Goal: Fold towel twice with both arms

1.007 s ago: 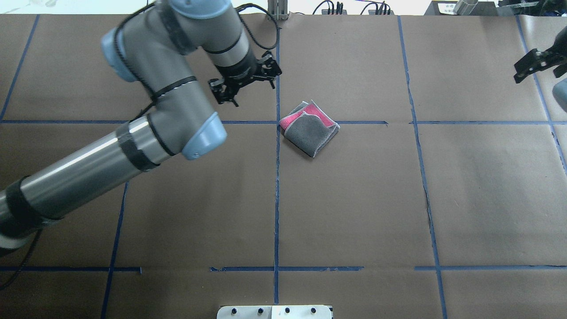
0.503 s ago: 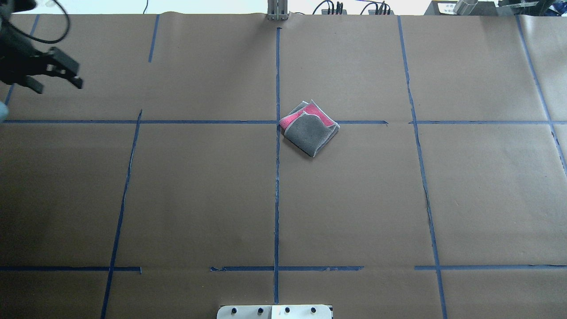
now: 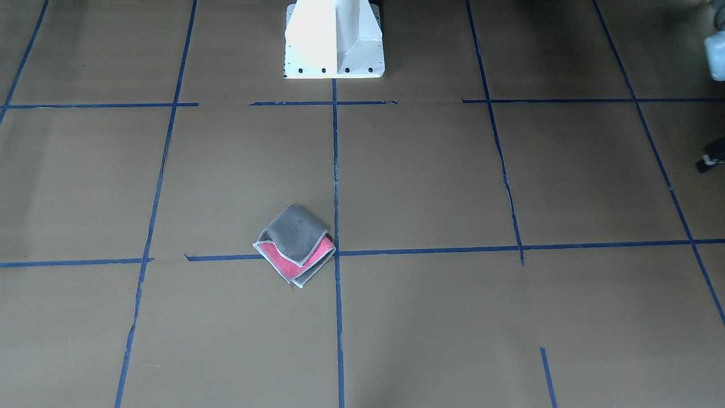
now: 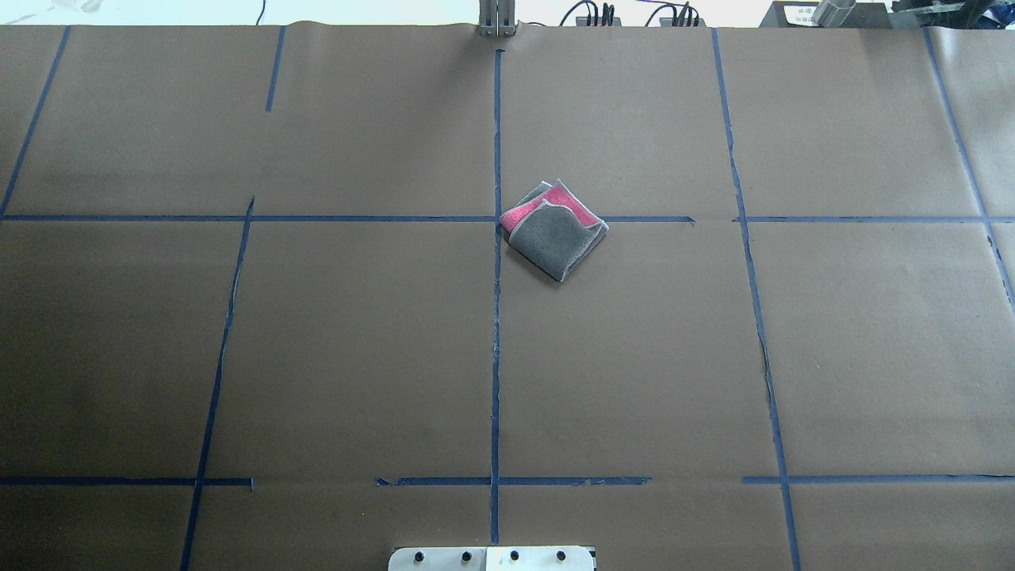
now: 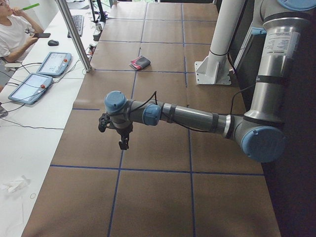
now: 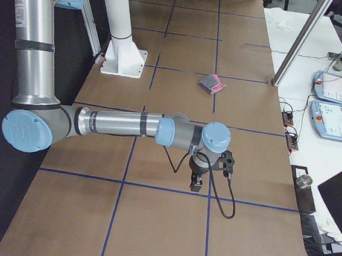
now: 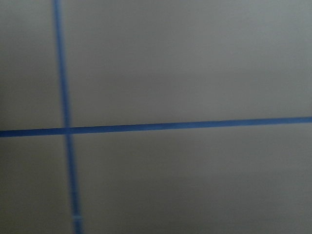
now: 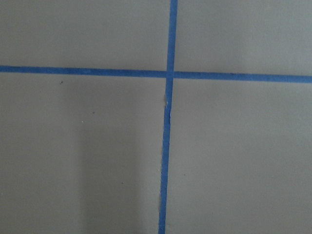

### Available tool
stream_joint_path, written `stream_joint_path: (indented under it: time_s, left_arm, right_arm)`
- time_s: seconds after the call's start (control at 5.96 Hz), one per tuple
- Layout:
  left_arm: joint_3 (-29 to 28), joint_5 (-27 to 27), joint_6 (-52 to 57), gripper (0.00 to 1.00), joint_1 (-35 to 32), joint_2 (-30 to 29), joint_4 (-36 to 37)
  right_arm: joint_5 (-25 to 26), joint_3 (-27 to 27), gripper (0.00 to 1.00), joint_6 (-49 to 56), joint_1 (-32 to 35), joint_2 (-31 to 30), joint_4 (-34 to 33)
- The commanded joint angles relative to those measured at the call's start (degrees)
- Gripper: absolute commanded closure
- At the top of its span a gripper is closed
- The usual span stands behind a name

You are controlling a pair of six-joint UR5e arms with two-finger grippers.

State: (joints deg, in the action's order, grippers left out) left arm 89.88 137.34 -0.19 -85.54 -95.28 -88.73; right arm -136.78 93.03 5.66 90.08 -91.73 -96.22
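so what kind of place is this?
Looks like a robot lab workcell: a paper-covered table gridded with blue tape, two teach pendants beside it, and an operator seated nearby.

No readable text, small print on arm sticker [image 5: 279,43] illegible

The towel [image 4: 553,235] was grey on top with bright pink inside and a whitish border. The worktop [image 4: 357,341] was brown, crossed by blue tape lines [image 4: 496,357].
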Motion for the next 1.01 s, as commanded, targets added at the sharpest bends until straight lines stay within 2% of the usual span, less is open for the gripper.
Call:
stream_joint_path:
  time_s: [0.0,0.34,0.5,0.67,0.84]
  left_arm:
    - [-7.09,-0.05,11.78,0.0,-6.03,0.53,0.13]
    - [-5.0,0.03,11.53,0.0,-6.48,3.86,0.05]
    - [-2.2,0.03,11.35,0.0,-6.39,4.4,1.35]
    - [2.27,-0.05,11.35,0.0,-6.39,4.49,7.72]
    - [3.44,0.03,11.61,0.0,-6.39,5.19,9.87]
  right_arm:
    - [-0.68,0.31,0.0,-8.41,0.01,-5.29,12.49]
    - [-5.14,-1.44,0.0,-9.8,0.01,-6.53,14.4]
    - [-5.25,-1.45,0.0,-9.88,0.01,-7.06,14.31]
    - [-5.26,-1.8,0.0,-9.88,0.01,-7.24,14.31]
    - [-5.26,-1.54,0.0,-9.8,1.14,-6.98,14.31]
